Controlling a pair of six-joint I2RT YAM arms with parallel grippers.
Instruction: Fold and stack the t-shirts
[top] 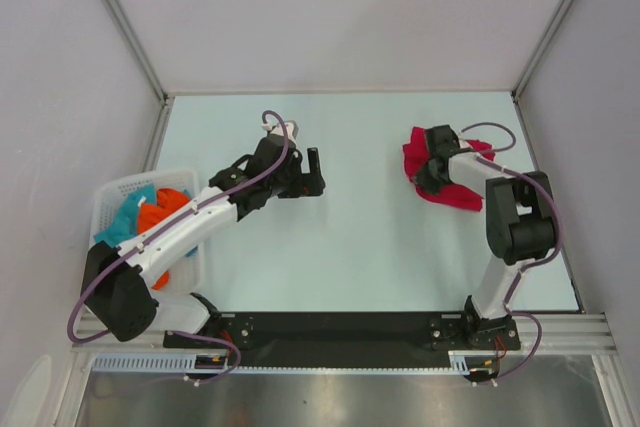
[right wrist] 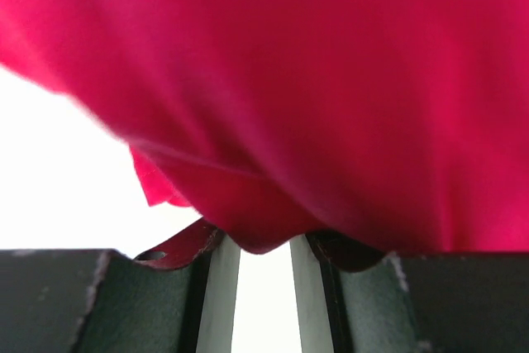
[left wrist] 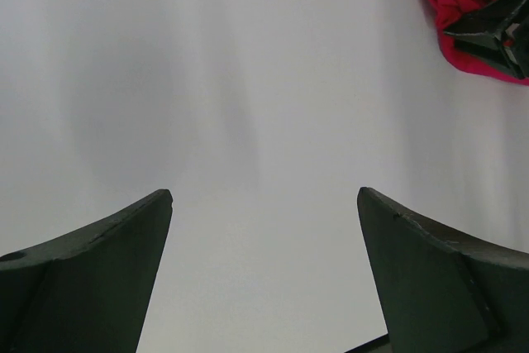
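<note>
Crumpled red t-shirt [top: 462,196] under right claw [top: 428,177]; left claw [top: 312,177] well apart; white basket [top: 110,193] far left.

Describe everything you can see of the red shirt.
The shirt is plain crimson soft cloth with no print showing. It lies crumpled in a bunched heap, not folded, on the right side of the table. The right gripper sits on top of it. In the wrist view cloth drapes over that gripper, but whether it is pinched cannot be told. Sleeves and collar cannot be made out.
</note>
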